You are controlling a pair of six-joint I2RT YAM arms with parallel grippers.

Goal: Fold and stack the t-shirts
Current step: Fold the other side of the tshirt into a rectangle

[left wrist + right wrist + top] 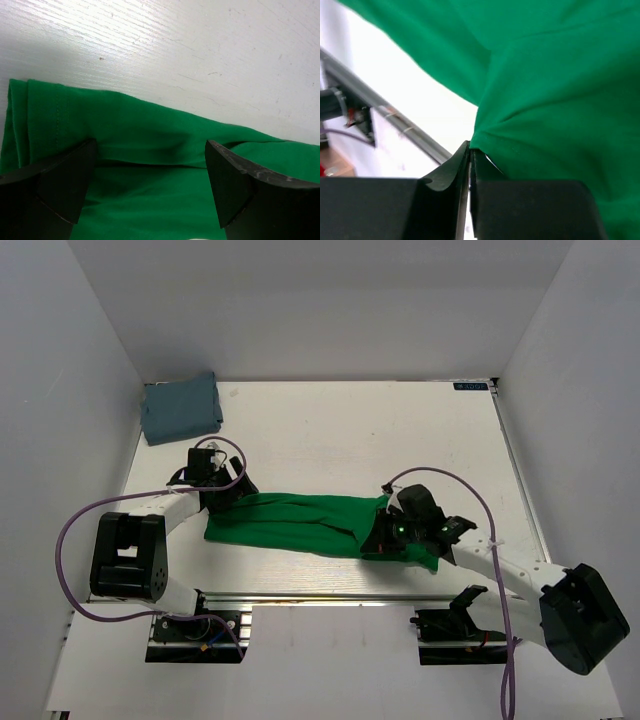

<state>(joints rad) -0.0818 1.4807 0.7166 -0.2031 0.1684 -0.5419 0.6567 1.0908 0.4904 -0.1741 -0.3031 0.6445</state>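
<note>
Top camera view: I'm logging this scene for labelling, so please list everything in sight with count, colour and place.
green t-shirt: 1, bright green, stretched out as a long band across the near middle of the table, between the two arms
grey-blue t-shirt: 1, slate grey-blue, folded, far left corner of the table
table: 1, white, fills the middle of the view
walls: white, enclosing the table on three sides
left gripper: 1, black, open, over the green t-shirt's left end
right gripper: 1, black, shut on the green t-shirt's right end
</note>
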